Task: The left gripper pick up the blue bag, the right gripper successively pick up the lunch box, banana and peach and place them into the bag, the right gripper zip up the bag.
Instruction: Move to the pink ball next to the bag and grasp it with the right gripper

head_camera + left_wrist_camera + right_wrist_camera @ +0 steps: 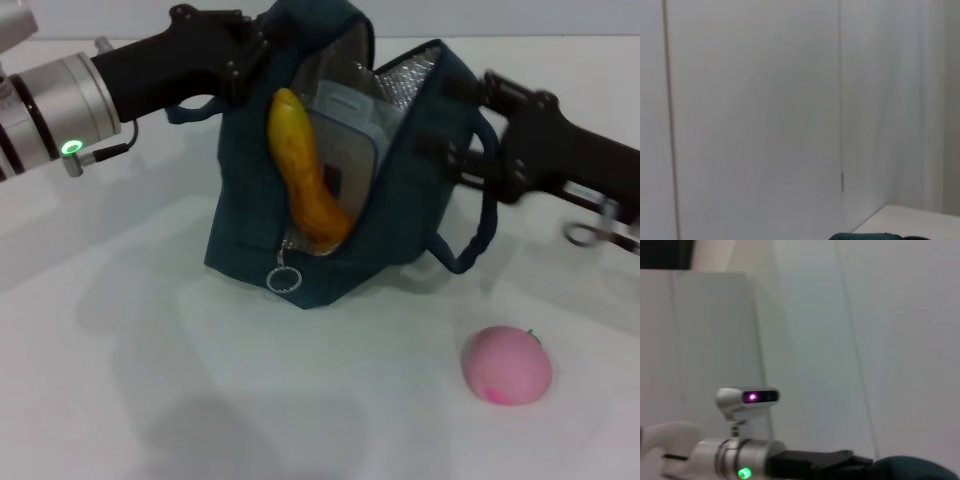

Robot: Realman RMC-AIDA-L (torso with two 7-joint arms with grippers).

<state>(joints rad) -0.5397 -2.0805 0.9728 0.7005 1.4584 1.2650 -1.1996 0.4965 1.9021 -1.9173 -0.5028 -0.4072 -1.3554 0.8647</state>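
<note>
The blue bag (250, 235) stands open at the table's middle, silver lining showing. The lunch box (350, 140) stands inside it, and the banana (300, 175) leans in the opening in front of the box, its tip above the rim. The zipper's ring pull (284, 279) hangs at the bag's front. My left gripper (258, 42) is shut on the bag's top edge and holds it up. My right gripper (445, 118) is open, its fingers against the bag's right flap, empty. The peach (507, 365) lies on the table to the front right, apart from both grippers.
A loop handle (482, 232) hangs off the bag's right side under my right arm. A sliver of the bag shows in the left wrist view (862, 236) and in the right wrist view (912, 467), where my left arm (740, 460) also shows. White table (150, 380) all around.
</note>
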